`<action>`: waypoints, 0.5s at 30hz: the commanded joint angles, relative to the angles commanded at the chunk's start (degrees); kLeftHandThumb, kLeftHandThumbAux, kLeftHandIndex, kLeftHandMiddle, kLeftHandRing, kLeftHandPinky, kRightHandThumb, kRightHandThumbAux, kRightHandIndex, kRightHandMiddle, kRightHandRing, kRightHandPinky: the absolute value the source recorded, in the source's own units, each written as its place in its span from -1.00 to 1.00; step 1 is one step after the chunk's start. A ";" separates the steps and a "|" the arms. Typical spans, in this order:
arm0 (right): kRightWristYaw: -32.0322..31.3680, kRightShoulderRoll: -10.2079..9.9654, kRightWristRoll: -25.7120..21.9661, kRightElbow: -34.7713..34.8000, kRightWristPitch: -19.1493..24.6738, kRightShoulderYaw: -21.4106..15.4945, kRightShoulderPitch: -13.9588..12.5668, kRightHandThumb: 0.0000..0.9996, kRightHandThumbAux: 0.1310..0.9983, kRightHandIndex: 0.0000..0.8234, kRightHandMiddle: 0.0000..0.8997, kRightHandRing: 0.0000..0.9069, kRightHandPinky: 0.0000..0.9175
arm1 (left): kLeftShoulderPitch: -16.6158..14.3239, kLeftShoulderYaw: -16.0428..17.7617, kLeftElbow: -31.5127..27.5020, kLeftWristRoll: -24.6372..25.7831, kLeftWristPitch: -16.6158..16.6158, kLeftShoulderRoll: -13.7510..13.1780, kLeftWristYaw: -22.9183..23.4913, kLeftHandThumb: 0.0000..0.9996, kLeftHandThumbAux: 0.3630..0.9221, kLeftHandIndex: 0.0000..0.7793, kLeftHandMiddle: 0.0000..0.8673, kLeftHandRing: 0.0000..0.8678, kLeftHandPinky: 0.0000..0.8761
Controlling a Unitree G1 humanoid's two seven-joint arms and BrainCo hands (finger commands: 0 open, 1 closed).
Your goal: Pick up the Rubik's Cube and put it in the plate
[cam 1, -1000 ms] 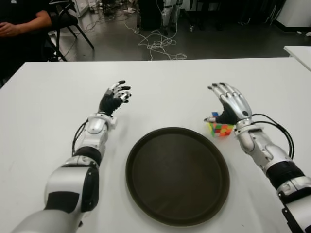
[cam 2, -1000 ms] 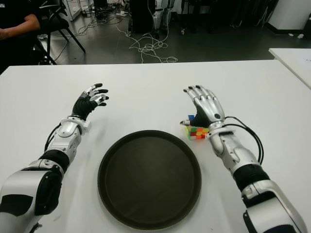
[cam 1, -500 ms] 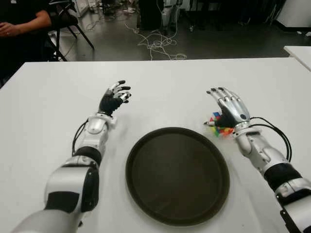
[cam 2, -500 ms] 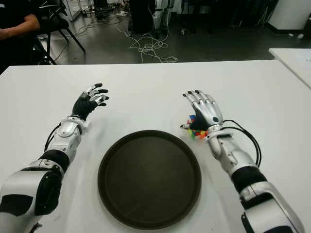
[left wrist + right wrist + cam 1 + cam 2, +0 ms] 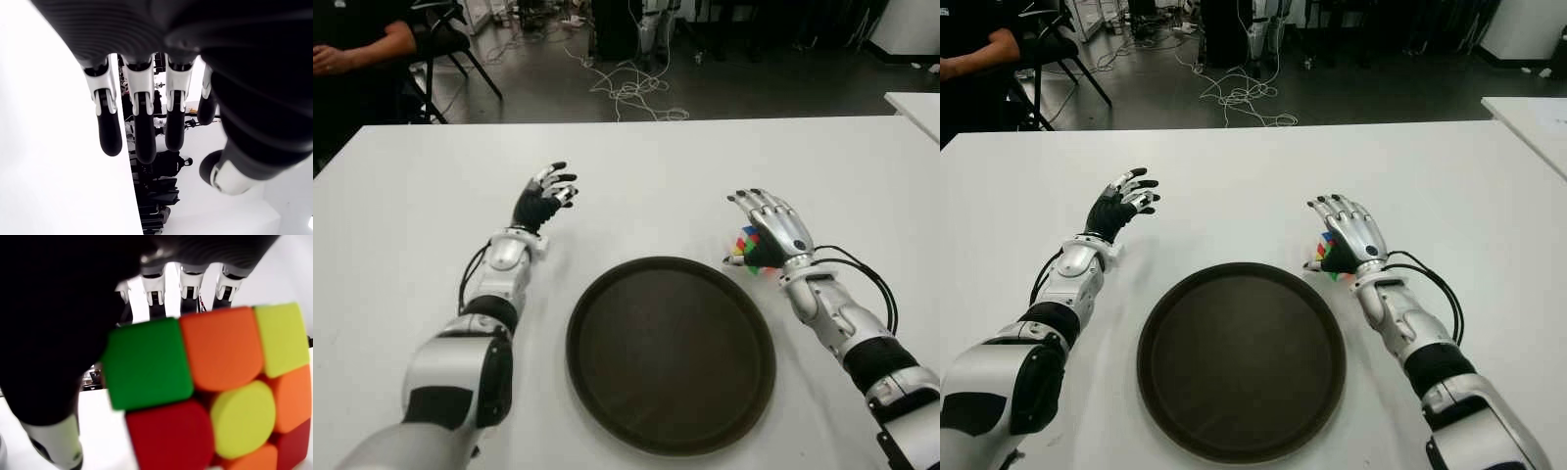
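No legible text, label, brand, number or sign is found in any view. The Rubik's Cube [image 5: 210,391] is seen close up in the right wrist view; its stickers are plain coloured squares with no lettering or logo. The plate [image 5: 671,352] shows no marking. Equipment at the 12 o'clock edge of the eye views may carry labels, but nothing there can be read.
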State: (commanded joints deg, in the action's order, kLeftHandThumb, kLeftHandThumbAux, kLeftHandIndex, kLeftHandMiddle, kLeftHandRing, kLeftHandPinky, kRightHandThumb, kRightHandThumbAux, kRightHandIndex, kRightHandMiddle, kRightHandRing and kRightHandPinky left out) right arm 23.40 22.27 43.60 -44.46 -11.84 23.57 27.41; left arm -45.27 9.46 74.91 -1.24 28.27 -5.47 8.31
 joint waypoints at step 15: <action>0.43 -0.61 -0.25 -0.90 0.75 -0.08 0.08 -1.00 0.54 -1.00 -1.00 -1.00 -0.85 | -0.03 -0.39 0.03 -0.63 0.00 -0.01 -0.98 -0.49 0.30 -0.57 -0.39 -0.33 -0.24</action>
State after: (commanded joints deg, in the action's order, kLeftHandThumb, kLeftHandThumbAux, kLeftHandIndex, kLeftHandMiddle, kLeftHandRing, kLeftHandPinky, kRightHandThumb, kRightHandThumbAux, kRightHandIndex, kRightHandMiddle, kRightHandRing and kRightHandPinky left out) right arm 23.83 21.66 43.35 -45.36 -11.09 23.49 27.50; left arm -45.31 9.07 74.94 -1.87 28.28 -5.49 7.33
